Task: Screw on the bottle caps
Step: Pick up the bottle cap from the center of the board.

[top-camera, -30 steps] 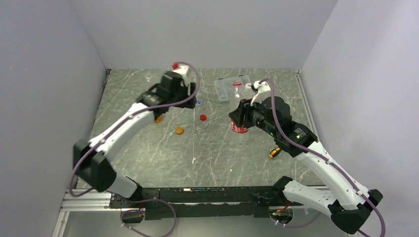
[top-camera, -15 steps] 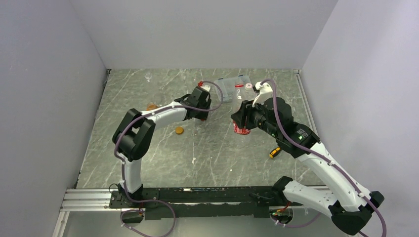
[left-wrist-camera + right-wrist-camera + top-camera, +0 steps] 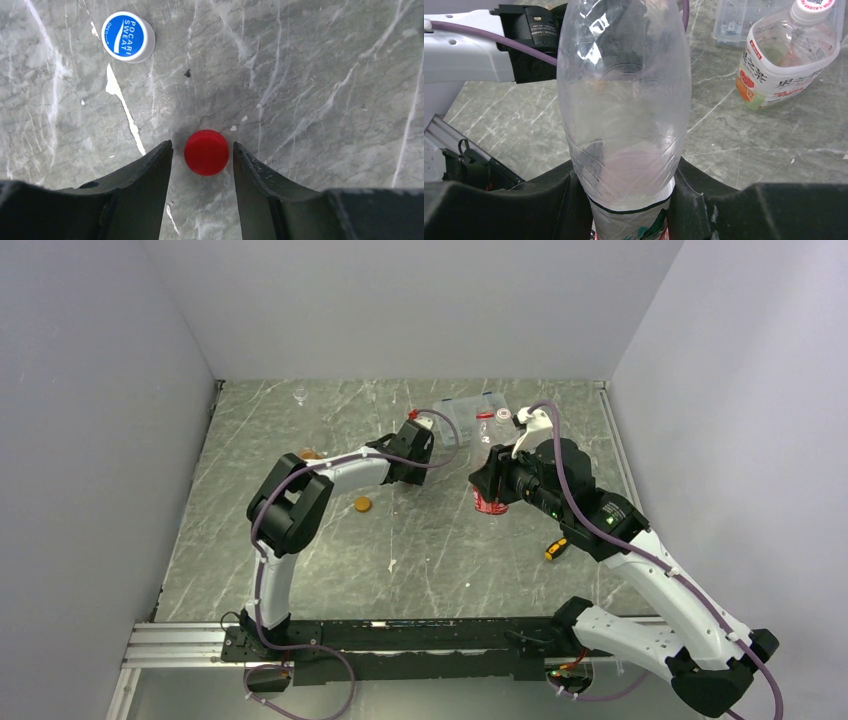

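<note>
**Left gripper (image 3: 201, 150) straddling the red cap (image 3: 206, 152), no pinch yet; right gripper (image 3: 626, 180) clamped on the red-labelled bottle (image 3: 624, 100).**

Red cap lies flat on the table (image 3: 325, 75), closed face up, between the spread left jaws. There is a gap on each side, and the cap sits nearer one finger than the other. We expect that finger to touch first and nudge the cap, so we'd re-centre or close slowly. We'd grip low on the skirt and lift straight. Right jaws squeeze the bottle's body just above its label, and the hold looks firm. The bottle mouth is out of frame in the right wrist view, so we'd check alignment from the top view before threading. Blue cap (image 3: 128, 36) sits apart from the fingers and shouldn't interfere.
</note>
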Tool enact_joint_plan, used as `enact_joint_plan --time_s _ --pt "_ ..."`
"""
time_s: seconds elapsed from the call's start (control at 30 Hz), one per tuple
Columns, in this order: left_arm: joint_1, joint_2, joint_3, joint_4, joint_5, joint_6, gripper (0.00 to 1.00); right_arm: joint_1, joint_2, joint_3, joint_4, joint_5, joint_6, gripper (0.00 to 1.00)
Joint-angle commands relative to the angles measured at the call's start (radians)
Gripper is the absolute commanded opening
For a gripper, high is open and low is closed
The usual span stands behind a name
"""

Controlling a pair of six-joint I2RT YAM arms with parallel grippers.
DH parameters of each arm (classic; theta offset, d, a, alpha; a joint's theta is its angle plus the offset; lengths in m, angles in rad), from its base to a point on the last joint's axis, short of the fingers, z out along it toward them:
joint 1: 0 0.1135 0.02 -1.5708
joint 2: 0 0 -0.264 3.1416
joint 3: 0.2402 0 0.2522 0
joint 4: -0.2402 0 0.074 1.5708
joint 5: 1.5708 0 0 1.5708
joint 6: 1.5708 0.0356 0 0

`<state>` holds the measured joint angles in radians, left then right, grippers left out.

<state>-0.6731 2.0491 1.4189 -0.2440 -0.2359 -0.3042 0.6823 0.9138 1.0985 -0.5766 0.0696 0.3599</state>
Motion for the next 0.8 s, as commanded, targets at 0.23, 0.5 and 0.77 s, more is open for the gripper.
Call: enact_joint_plan --time_s 0.23,0.5,0.77 --pt "-0.004 0.035 0.042 0.014 -0.040 0.009 0.47 -0.003 -0.022 0.020 0.009 0.009 0.001 0.44" --pt "0.021 -0.018 0.112 -0.132 0.095 0.026 0.15 -0.003 -0.023 0.018 0.009 -0.005 -0.039 0.44" --pt "0.230 -0.218 0.239 -0.435 0.666 -0.031 0.08 -0.004 -0.005 -0.031 0.077 -0.204 -0.137 0.44"
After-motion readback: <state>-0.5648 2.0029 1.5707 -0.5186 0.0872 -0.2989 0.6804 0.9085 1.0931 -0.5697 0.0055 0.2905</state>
